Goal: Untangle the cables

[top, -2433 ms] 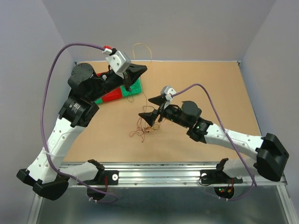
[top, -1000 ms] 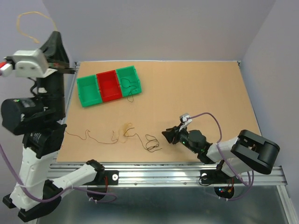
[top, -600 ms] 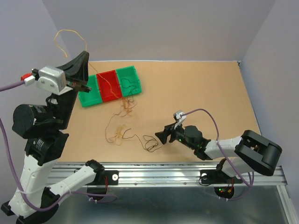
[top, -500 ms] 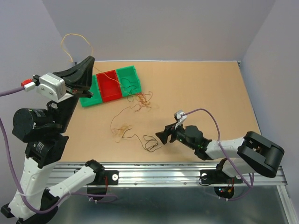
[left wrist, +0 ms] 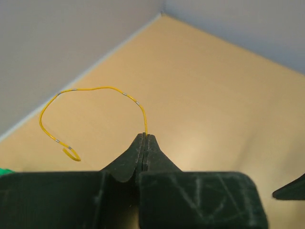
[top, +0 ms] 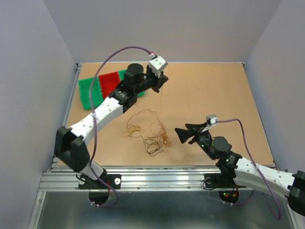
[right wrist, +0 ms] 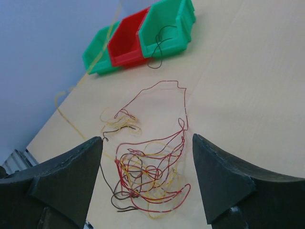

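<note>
A tangle of thin red, yellow and dark cables (top: 153, 136) lies on the table's middle, with a small yellow curl (top: 131, 129) to its left. My left gripper (top: 160, 82) is over the far middle, shut on a yellow cable (left wrist: 95, 88) that arcs beyond its tips (left wrist: 144, 137); a thin strand hangs from it down to the tangle. My right gripper (top: 181, 135) is open and empty, just right of the tangle. In the right wrist view the tangle (right wrist: 150, 174) lies between and beyond its spread fingers (right wrist: 219, 176). A dark cable (right wrist: 159, 44) lies in the right green bin.
Three joined bins, green (top: 86, 91), red (top: 108, 82) and green (right wrist: 167, 26), stand at the far left; my left arm crosses over them. Grey walls close the table on three sides. A metal rail (top: 162, 177) runs along the near edge.
My left arm has swung from high at the far left to over the far middle, still holding the yellow cable. The cables have bunched at the centre. My right gripper has moved right.
</note>
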Controlling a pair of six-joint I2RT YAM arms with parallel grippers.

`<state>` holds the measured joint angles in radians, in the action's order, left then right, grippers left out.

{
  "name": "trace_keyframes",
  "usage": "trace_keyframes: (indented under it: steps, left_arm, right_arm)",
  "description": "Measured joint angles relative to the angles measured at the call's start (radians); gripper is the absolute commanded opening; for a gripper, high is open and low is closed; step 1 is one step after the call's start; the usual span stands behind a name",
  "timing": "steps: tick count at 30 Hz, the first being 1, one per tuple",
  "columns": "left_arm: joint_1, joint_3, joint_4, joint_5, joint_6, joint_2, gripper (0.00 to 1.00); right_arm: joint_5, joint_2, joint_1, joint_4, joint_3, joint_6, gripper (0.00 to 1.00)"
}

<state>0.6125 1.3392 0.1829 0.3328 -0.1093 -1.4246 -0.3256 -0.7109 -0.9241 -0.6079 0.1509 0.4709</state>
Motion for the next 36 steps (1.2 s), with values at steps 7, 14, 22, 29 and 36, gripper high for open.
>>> trace_keyframes:
  steps: [7, 14, 22, 29, 36]
  left_arm:
    - [0.132, 0.126, -0.262, -0.074, -0.122, -0.302, 0.99]
    - [0.167, -0.024, -0.358, -0.121, -0.240, -0.087, 0.99]
    - [0.205, -0.239, -0.475, -0.087, -0.424, 0.284, 0.99]
    - [0.269, -0.481, -0.518, -0.179, -0.489, 0.254, 0.97]
    - [0.270, -0.528, -0.489, -0.290, -0.530, 0.237, 0.96]
  right_arm:
    - [-0.060, 0.149, 0.000, 0.228, 0.000, 0.032, 0.81]
    - [-0.046, 0.031, 0.000, 0.309, 0.002, 0.055, 0.82]
    - [-0.031, -0.261, 0.000, 0.335, 0.051, 0.072, 0.83]
    - [-0.041, -0.431, 0.000, 0.307, 0.134, 0.075, 0.22]
    - [-0.206, -0.452, 0.000, 0.335, 0.184, 0.099, 0.01]
